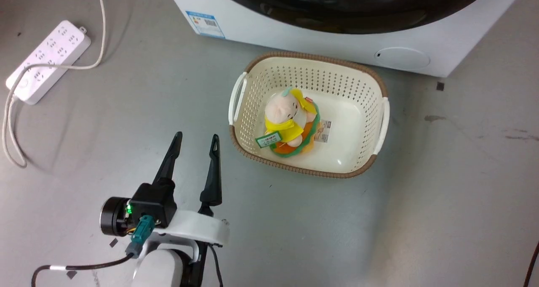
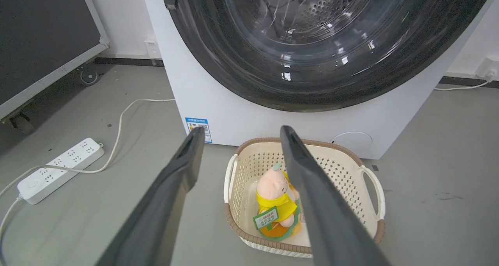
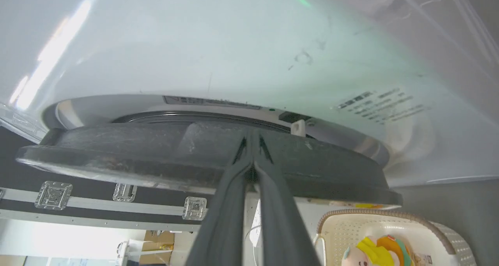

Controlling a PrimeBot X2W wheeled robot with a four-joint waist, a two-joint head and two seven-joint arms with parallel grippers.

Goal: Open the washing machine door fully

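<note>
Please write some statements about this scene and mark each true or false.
1. The left gripper is open and holds nothing. True.
2. The basket stands in front of the washing machine. True.
3. The basket is empty. False: a plush toy lies in it.
4. The right gripper is wide open. False: its fingers are closed together, tips at the edge of the washing machine door.
5. A white power strip lies on the floor. True.

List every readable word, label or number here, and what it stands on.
None can be read.
Blue label sticker on the washing machine: too small.
Green tag on the plush toy: blurred.
Grey print on the machine's white panel: blurred.
White label in the basket: too small.
</note>
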